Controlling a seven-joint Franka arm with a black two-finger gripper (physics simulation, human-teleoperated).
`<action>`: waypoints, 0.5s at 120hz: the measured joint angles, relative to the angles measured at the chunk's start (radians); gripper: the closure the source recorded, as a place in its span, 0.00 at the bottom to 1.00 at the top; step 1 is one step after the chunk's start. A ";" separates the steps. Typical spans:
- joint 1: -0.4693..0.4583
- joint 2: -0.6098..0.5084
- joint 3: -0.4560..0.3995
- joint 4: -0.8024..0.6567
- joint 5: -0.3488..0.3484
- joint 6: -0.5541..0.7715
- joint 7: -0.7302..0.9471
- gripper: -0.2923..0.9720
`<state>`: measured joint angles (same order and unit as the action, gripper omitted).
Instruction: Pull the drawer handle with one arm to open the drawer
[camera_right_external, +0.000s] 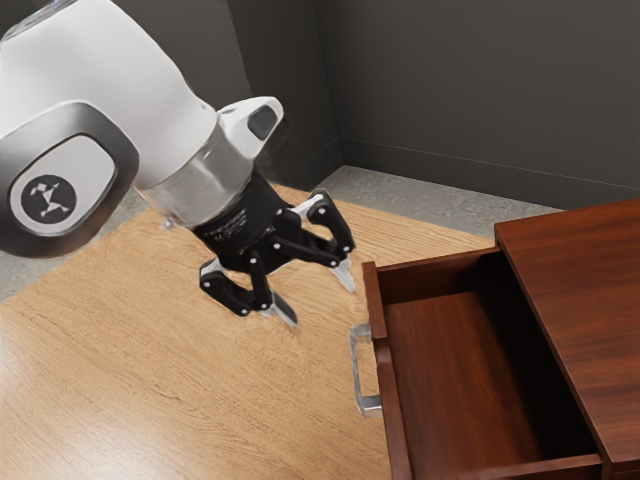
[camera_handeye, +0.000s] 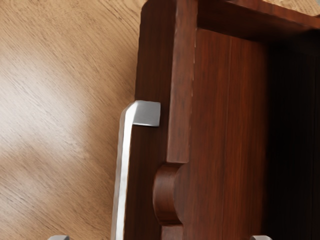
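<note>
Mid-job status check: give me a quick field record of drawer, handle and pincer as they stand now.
drawer: open, pulled well out of the cabinet
handle: silver bar on the drawer front, nothing gripping it
pincer: open, over the table, to the exterior view's left of the handle, apart from it

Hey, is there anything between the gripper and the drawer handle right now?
Nothing visible. The open gripper hangs apart from the handle, toward the exterior view's left, with only bare wooden surface between them. The drawer is already pulled out.
</note>
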<state>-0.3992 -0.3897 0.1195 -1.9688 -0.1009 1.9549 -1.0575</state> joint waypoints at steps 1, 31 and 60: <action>0.000 0.000 0.005 0.014 -0.001 -0.006 0.000 0.42; -0.152 0.012 -0.053 0.192 0.017 -0.221 0.012 0.29; -0.162 0.019 -0.082 0.197 0.026 -0.347 0.026 0.25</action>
<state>-0.5614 -0.3710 0.0372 -1.7722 -0.0752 1.6077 -1.0319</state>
